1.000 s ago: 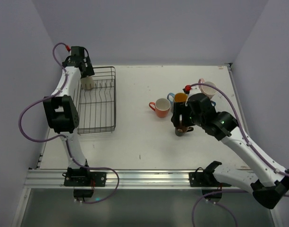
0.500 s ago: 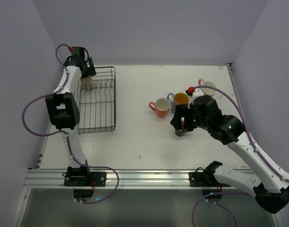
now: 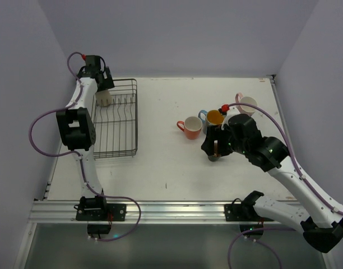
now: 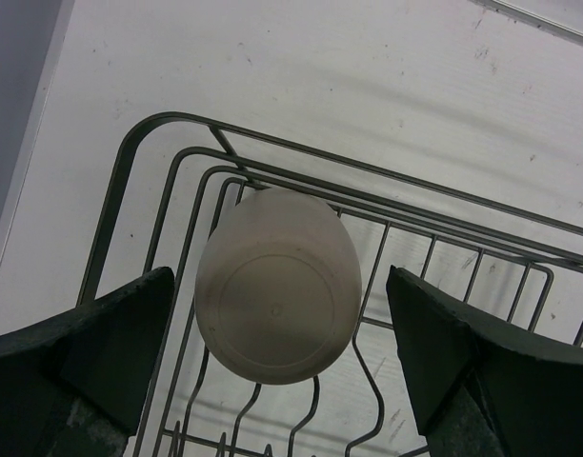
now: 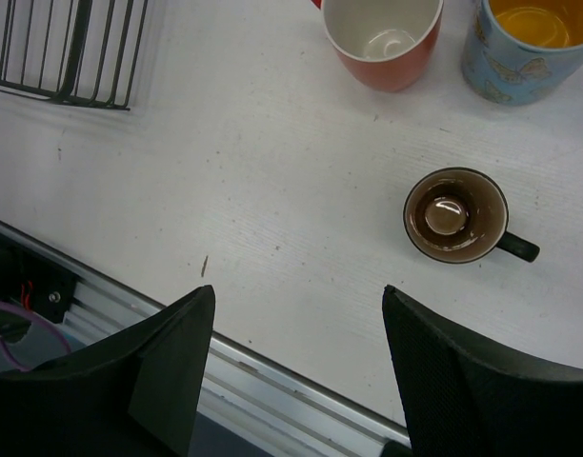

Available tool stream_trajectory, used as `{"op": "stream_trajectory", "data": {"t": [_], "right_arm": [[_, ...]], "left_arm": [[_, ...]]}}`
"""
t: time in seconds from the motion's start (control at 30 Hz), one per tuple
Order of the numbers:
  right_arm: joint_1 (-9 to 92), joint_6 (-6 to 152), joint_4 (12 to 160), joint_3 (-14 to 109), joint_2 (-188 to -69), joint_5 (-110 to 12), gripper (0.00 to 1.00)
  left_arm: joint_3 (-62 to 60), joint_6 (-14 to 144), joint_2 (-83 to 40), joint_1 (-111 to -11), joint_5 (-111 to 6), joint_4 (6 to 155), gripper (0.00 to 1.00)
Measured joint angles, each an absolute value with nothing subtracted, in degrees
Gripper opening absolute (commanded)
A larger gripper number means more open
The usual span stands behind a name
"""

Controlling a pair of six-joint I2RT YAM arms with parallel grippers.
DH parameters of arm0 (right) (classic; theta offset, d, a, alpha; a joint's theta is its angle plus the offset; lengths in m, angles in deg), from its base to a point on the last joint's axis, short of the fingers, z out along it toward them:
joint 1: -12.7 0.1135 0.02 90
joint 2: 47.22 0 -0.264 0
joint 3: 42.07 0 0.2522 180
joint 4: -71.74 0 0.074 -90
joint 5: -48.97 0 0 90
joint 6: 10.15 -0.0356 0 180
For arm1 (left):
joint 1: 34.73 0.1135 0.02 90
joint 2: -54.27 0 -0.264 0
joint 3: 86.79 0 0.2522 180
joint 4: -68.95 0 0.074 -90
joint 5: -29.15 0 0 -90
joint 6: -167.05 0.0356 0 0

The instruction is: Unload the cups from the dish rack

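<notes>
Black wire dish rack, frame left: one upturned cream cup inside. Left jaws wide open astride it, empty. Unloaded, white table, right: orange-red cup, blue cup, pink cup, dark brown cup. Right jaws open, empty.

No writing, label, brand, number or sign can be read in any view. The light blue cup carries only a faint butterfly print, with no lettering that can be made out.

robot lab test cell: plain walls, white table, aluminium rail
</notes>
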State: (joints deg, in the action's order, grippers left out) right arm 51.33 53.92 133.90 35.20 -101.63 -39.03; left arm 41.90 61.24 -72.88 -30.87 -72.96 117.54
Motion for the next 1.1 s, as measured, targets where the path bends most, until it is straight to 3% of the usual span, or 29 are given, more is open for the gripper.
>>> {"op": "stream_trajectory", "data": {"t": [0.13, 0.17, 0.23, 0.27, 0.33, 0.37, 0.5, 0.53, 0.57, 0.63, 1.1], "right_arm": [[51.3, 53.9, 133.5, 35.0, -101.9, -39.1, 0.70], [51.3, 53.9, 133.3, 35.0, -102.2, -39.1, 0.69], [51.3, 53.8, 132.9, 34.9, -102.8, -39.1, 0.68], [51.3, 53.7, 132.6, 34.9, -103.0, -39.1, 0.67], [51.3, 53.7, 131.8, 34.7, -103.3, -39.2, 0.63], [51.3, 53.6, 131.5, 34.7, -103.5, -39.2, 0.60], [51.3, 53.6, 130.2, 34.7, -105.4, -39.2, 0.36], [51.3, 53.6, 129.8, 34.7, -106.3, -39.2, 0.22], [51.3, 53.6, 129.5, 34.7, -107.1, -39.2, 0.15], [51.3, 53.8, 128.5, 34.7, -109.1, -39.3, 0.00], [51.3, 54.4, 124.0, 42.0, -122.3, -40.6, 0.00]], "left_arm": [[42.0, 61.3, -73.3, -30.8, -72.6, 117.5, 0.76], [42.0, 61.5, -73.3, -30.7, -72.5, 117.5, 0.66], [42.0, 61.4, -73.3, -30.7, -72.1, 117.5, 0.56], [42.0, 61.6, -73.3, -30.6, -71.9, 117.5, 0.46], [42.0, 61.5, -73.3, -30.6, -71.7, 117.4, 0.42], [42.0, 61.7, -73.3, -30.6, -71.5, 117.2, 0.34], [41.8, 61.6, -73.2, -30.5, -71.4, 117.0, 0.13], [41.8, 61.6, -73.2, -30.5, -71.2, 117.0, 0.05], [41.8, 61.6, -73.2, -30.5, -71.1, 117.0, 0.01], [41.8, 61.6, -73.0, -30.3, -70.4, 117.0, 0.00], [41.4, 60.4, -64.9, -30.1, -65.7, 117.6, 0.00]]}}
